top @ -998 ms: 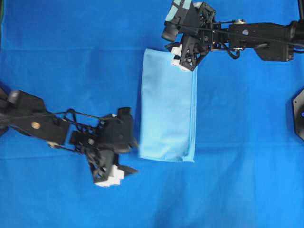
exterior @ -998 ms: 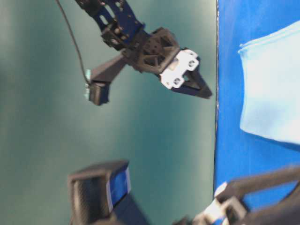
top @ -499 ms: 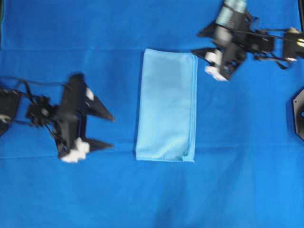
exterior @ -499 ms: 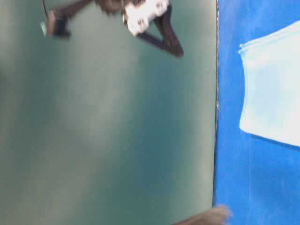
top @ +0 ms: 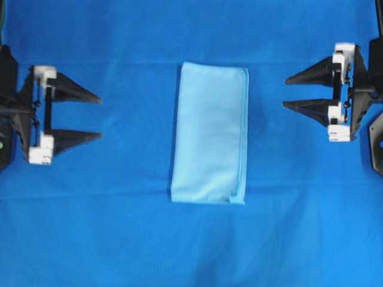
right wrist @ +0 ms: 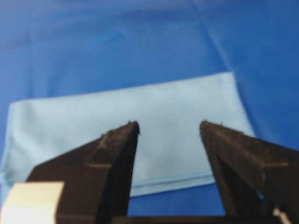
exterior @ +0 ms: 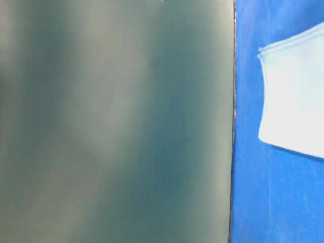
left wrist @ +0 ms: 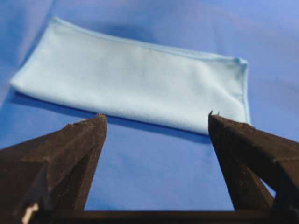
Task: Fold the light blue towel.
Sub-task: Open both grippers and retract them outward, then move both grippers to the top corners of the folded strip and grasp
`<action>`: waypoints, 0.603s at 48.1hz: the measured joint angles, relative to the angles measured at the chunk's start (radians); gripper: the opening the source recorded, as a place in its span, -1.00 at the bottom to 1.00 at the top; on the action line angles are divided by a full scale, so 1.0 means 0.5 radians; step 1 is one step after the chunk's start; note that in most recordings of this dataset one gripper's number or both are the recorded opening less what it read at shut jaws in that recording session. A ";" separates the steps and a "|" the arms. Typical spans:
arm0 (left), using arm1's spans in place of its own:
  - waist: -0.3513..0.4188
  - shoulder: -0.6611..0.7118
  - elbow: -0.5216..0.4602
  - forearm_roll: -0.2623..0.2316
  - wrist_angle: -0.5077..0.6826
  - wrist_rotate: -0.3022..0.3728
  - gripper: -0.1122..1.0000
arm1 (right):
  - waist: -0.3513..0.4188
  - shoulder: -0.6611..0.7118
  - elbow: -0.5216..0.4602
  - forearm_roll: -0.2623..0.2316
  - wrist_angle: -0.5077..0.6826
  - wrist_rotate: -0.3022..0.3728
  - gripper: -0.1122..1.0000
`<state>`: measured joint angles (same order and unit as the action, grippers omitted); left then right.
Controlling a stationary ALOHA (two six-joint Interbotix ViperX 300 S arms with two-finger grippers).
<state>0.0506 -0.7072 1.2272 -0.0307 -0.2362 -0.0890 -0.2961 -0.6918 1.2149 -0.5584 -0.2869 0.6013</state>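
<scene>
The light blue towel [top: 209,133] lies in the middle of the desk [top: 119,239], on the dark blue sheet that covers it, as a tall narrow rectangle with its layers stacked and its edges roughly matched, so a fold looks already made. Whether the task wants a second fold across the long side cannot be told from the pictures; if it does, the next move calls for a hand to come in to one short end, pinch both layers there and carry them over to the opposite end. The left hand [top: 90,116] sits at the left edge of the overhead view and the right hand [top: 294,92] at the right edge, each well apart from the towel and pointing toward it. Both hands stand spread wide with nothing between their fingers, and neither touches the cloth.
</scene>
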 measured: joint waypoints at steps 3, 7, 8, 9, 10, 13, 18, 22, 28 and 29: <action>0.006 -0.025 0.003 0.000 -0.003 0.000 0.71 | 0.000 0.018 0.006 0.006 -0.021 0.000 0.27; 0.006 -0.021 0.003 0.000 -0.003 -0.003 0.71 | 0.000 0.052 0.003 0.009 -0.025 0.000 0.27; 0.006 -0.018 0.003 0.000 -0.003 -0.003 0.71 | 0.000 0.058 0.003 0.009 -0.028 -0.003 0.27; 0.006 -0.009 0.003 0.000 -0.006 -0.003 0.70 | 0.000 0.067 -0.003 0.009 -0.028 -0.003 0.27; 0.009 -0.003 0.006 0.000 -0.006 -0.003 0.71 | 0.000 0.077 -0.003 0.009 -0.031 -0.003 0.27; 0.009 0.018 0.003 0.000 -0.012 0.000 0.70 | 0.000 0.104 -0.015 0.009 -0.028 -0.003 0.27; 0.009 0.061 0.000 0.000 -0.046 -0.003 0.70 | 0.000 0.144 -0.040 0.012 -0.021 -0.003 0.27; 0.025 0.123 -0.031 0.000 -0.120 0.000 0.69 | -0.025 0.184 -0.089 0.012 0.000 -0.006 0.27; 0.086 0.325 -0.135 0.000 -0.249 0.018 0.69 | -0.114 0.347 -0.209 0.012 0.095 -0.012 0.27; 0.101 0.371 -0.160 0.000 -0.261 0.018 0.69 | -0.126 0.383 -0.227 0.015 0.110 -0.018 0.27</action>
<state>0.1012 -0.5216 1.1474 -0.0307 -0.3666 -0.0798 -0.3590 -0.5001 1.1014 -0.5507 -0.2316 0.5921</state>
